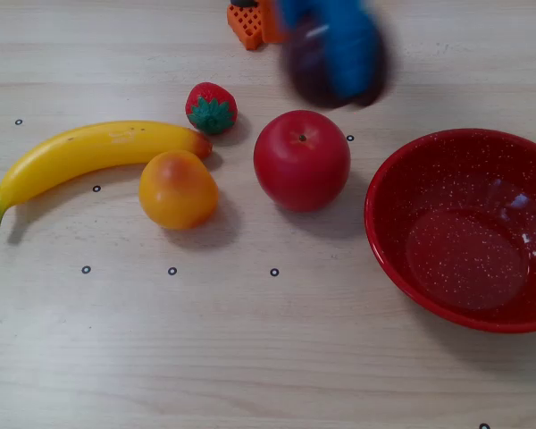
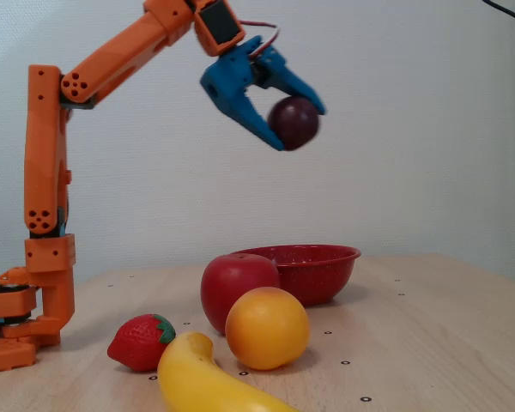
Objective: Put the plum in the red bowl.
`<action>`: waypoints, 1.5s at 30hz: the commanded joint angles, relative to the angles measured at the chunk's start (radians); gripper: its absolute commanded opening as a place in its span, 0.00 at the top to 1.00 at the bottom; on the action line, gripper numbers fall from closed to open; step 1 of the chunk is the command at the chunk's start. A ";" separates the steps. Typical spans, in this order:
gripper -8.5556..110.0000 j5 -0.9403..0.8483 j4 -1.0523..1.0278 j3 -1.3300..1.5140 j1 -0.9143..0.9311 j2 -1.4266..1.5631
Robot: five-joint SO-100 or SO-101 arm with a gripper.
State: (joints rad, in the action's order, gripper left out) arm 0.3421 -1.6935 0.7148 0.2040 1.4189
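Observation:
The dark purple plum [image 2: 293, 122] hangs high in the air, and my blue gripper [image 2: 297, 125] is shut on it. From above, gripper [image 1: 332, 55] and plum [image 1: 308, 67] show as a blur at the top centre, beyond the red apple. The wide red speckled bowl [image 1: 402, 179] rests on the table at the right with nothing inside. From the side, the red bowl [image 2: 313, 273] lies far below the held plum, behind the apple.
A red apple [image 1: 302, 160], an orange fruit [image 1: 177, 189], a banana [image 1: 89, 156] and a strawberry [image 1: 211, 108] lie left of the bowl. The orange arm base [image 1: 250, 20] stands at the top edge. Small black dots mark the wooden table.

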 commanded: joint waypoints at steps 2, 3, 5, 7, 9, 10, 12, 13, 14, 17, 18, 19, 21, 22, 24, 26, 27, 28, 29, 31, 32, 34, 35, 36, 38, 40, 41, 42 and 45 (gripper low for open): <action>0.93 -0.107 -0.005 -0.012 0.146 0.129; 0.93 -0.133 -0.011 -0.005 0.181 0.127; 0.93 -0.179 -0.031 0.000 0.245 0.101; 0.93 -0.215 -0.049 0.000 0.296 0.061; 0.93 -0.241 -0.063 -0.005 0.331 0.009; 0.93 -0.249 -0.066 -0.005 0.345 -0.018; 0.93 -0.259 -0.066 -0.006 0.362 -0.077; 0.93 -0.261 -0.066 -0.008 0.370 -0.106; 0.93 -0.265 -0.064 -0.009 0.374 -0.138; 0.93 -0.259 -0.060 -0.021 0.385 -0.236; 0.93 -0.253 -0.052 -0.028 0.387 -0.268; 0.93 -0.244 -0.044 -0.037 0.387 -0.301; 0.93 -0.219 -0.028 -0.060 0.383 -0.357; 0.93 -0.207 -0.015 -0.071 0.379 -0.382; 0.91 -0.181 -0.009 -0.094 0.374 -0.420; 0.83 -0.179 0.000 -0.095 0.368 -0.440; 0.77 -0.178 0.000 -0.097 0.365 -0.448; 0.69 -0.178 0.003 -0.097 0.362 -0.453; 0.63 -0.179 0.005 -0.097 0.360 -0.456; 0.56 -0.183 0.006 -0.097 0.359 -0.459; 0.54 -0.184 0.008 -0.097 0.357 -0.459; 0.53 -0.184 0.017 -0.097 0.354 -0.457; 0.52 -0.181 0.023 -0.097 0.353 -0.456; 0.52 -0.178 0.028 -0.097 0.351 -0.456; 0.47 -0.179 0.031 -0.103 0.345 -0.454; 0.47 -0.169 0.040 -0.103 0.337 -0.445; 0.47 -0.166 0.041 -0.103 0.331 -0.433; 0.50 -0.156 0.043 -0.103 0.325 -0.419; 0.62 -0.132 0.041 -0.100 0.302 -0.356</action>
State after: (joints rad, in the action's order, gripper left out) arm 0.1703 -1.6705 0.6964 0.5630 0.9127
